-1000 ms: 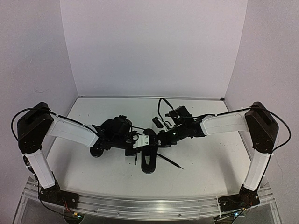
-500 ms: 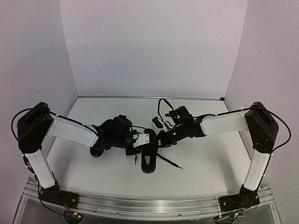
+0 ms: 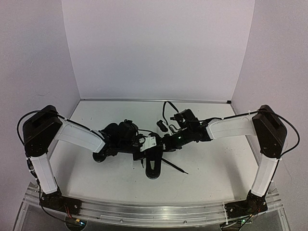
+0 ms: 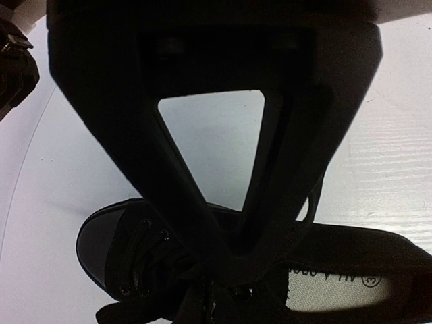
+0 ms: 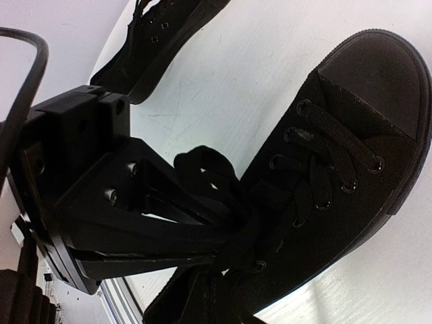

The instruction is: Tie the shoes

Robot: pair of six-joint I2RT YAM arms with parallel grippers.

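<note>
One black shoe (image 3: 154, 166) lies mid-table, heel toward the near edge. It also shows in the left wrist view (image 4: 108, 243) and the right wrist view (image 5: 351, 135). My left gripper (image 3: 153, 147) and my right gripper (image 3: 162, 145) meet just above its laces. In the left wrist view my left gripper (image 4: 236, 260) is shut at the top eyelets, apparently on a lace. In the right wrist view my right gripper (image 5: 226, 250) is shut on a lace, with a lace loop (image 5: 209, 169) bunched beside it. A loose lace end (image 3: 175, 167) trails to the right on the table.
The second black shoe (image 3: 100, 155) lies under my left arm, left of the first; it also shows in the right wrist view (image 5: 158, 40). White walls close the table on the left, back and right. A metal rail (image 3: 154, 211) runs along the near edge.
My left arm has shifted a little to the right, bringing its gripper closer to the right gripper over the shoe. The right arm and the shoe have hardly moved.
</note>
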